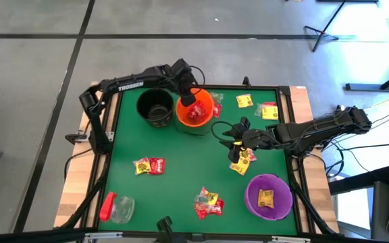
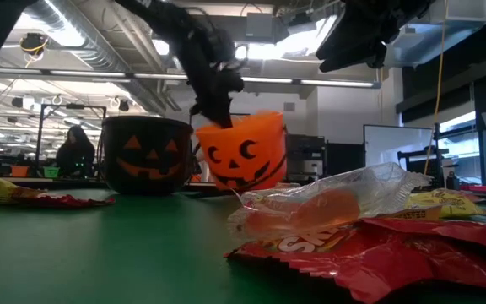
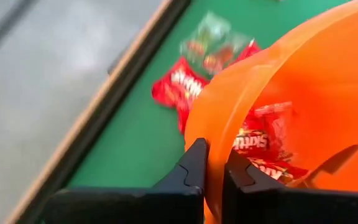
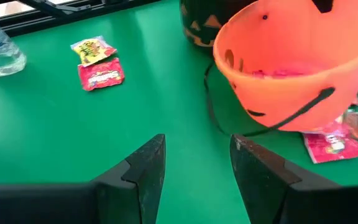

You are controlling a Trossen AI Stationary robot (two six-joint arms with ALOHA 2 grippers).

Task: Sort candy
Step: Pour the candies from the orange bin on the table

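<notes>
3 buckets [image 1: 194, 111] (1 orange, tilted), 2 grippers [image 1: 189, 98]

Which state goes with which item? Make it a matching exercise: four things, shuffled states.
Things:
1. orange bucket
2. purple bucket
3. red-capped clear jar
4. right gripper

States:
a. holds a yellow candy packet
b. open, holding nothing
c. rim pinched by the left gripper, tilted
d. lying on its side

Pairs: 1-c, 2-a, 3-d, 4-b
</notes>
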